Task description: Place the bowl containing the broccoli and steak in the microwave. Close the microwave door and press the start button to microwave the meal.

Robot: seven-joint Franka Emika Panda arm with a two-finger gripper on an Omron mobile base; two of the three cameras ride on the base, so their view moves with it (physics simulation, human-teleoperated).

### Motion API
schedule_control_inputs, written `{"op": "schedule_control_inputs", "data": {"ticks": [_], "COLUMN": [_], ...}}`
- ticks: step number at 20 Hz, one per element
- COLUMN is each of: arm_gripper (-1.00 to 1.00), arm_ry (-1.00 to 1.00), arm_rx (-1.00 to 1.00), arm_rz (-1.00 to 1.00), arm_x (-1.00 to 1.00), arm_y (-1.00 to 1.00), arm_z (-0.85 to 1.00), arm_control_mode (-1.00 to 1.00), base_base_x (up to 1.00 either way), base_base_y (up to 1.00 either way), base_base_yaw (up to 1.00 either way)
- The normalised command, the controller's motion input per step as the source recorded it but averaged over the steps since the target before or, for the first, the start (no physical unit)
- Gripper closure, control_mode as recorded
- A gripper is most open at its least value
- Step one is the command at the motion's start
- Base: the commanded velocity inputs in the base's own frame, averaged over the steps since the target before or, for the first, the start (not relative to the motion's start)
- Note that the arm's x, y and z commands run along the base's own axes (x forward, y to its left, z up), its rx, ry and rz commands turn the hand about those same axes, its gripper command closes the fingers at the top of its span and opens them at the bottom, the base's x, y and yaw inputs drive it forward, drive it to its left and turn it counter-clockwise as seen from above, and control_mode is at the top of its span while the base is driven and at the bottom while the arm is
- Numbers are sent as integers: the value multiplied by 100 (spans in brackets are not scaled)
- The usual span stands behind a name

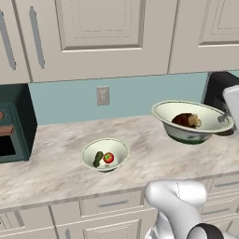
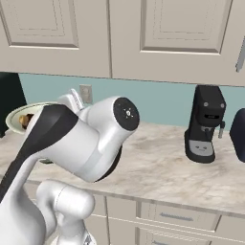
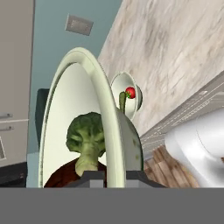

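Observation:
The wide cream bowl (image 1: 164,111) hangs just above the counter at the right, and its rim (image 3: 109,127) runs up the middle of the hand view. My gripper (image 1: 224,117) is shut on the bowl's right rim, with one fingertip on each side of the rim (image 3: 114,178). Inside the bowl lie the brown steak (image 1: 185,120) and the green broccoli (image 3: 87,131), with the steak (image 3: 61,175) next to the floret. My own arm hides most of the bowl (image 2: 16,115) in the right base view. The microwave and its door are out of view.
A smaller bowl (image 1: 91,150) with a tomato and a cucumber stands on the marble counter (image 1: 56,163), left of the held bowl. A dark green toaster oven (image 1: 14,126) sits at the far left. A black coffee machine (image 2: 206,124) stands to the right. Wall cabinets hang overhead.

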Motion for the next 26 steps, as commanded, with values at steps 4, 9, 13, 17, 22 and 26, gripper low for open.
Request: {"op": "schedule_control_inputs", "data": {"ticks": [4,9,13,17,22,26], "arm_gripper": [100,100,100,100,100,100], "arm_ry": [-11,-4,0,-2,0,0], "arm_rx": [-3,0,0,-1,-5,0], "arm_rz": [3,2,0,3,18,7], "arm_x": [-1,0,-4,-55,-75,10], "arm_y": [-3,0,0,0,0,0], "arm_z": [0,0,0,0,0,3], "arm_control_mode": [-100,-100,-100,-100,-100,-100], "base_base_x": [0,0,0,0,0,0], "base_base_y": [0,0,0,0,0,0], "base_base_yaw": [0,0,0,0,0,0]}}
